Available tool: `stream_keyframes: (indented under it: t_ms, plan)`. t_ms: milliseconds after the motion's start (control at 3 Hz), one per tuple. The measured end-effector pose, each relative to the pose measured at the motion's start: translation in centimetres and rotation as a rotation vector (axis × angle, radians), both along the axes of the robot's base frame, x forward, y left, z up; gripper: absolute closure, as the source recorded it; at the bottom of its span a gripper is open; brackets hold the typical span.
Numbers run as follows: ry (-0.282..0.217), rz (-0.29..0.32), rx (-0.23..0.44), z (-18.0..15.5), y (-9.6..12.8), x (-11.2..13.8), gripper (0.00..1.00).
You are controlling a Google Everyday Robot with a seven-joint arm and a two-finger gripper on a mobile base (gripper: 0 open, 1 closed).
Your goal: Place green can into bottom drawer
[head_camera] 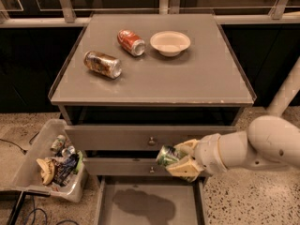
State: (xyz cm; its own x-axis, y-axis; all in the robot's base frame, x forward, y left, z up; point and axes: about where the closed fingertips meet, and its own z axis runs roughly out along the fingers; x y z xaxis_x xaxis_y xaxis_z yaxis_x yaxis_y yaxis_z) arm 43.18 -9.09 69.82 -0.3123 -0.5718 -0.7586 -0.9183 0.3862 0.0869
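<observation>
My gripper is shut on the green can, holding it on its side in front of the middle drawer, just above the right part of the open bottom drawer. The can has green patterned sides and a silver end facing left. The bottom drawer is pulled out, its flat grey floor bare apart from my arm's shadow. My white arm reaches in from the right.
On the cabinet top lie a red can, a brown-orange can and a white bowl. Two knobbed drawers above are shut. A bin of trash stands on the floor at the left.
</observation>
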Motion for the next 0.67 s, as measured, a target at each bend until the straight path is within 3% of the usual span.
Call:
stream_keyframes:
  t_ms: [333, 667]
  plan:
    - [-0.086, -0.060, 0.037, -2.6, 0.2, 1.0, 1.00]
    - [-0.120, -0.120, 0.057, -8.1, -2.6, 4.6, 1.00]
